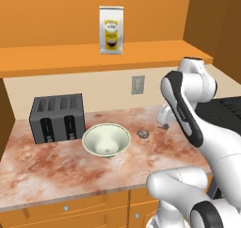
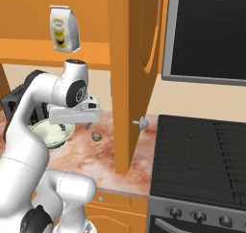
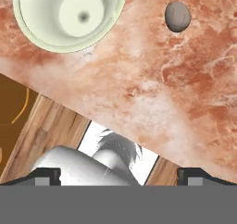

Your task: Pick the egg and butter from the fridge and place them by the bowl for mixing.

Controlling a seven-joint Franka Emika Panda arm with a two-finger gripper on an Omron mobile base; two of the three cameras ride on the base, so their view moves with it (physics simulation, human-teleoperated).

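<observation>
Egg (image 1: pixel 143 134): one, a small grey-brown lump lying on the counter (image 1: pixel 56 168), centre right of the left base view; just beside the bowl, apart from its rim. In the hand view it sits at the upper right.
Bowl (image 1: pixel 107 140): one, pale cream-green, upright, centre of the left base view; upper left of the hand view, cut by the frame edge.
Pincer (image 2: pixel 74 126): one, hanging high over the near side of the counter, at the left middle of the right base view. Fingers spread wide; the two dark fingertips (image 3: pixel 44 176) stand at the lower left and lower right corners of the hand view with nothing between them. It holds nothing.
Toaster (image 1: pixel 57 117): one, dark grey, two levers on its front, left of the bowl against the back wall.
Bag (image 1: pixel 111 30): one, white with a yellow label, upright on the orange shelf at top centre.
Wall outlet (image 1: pixel 137 85): one, above the counter.
Stove (image 2: pixel 202 155): one, black top, lower right of the right base view; four knobs visible.
</observation>
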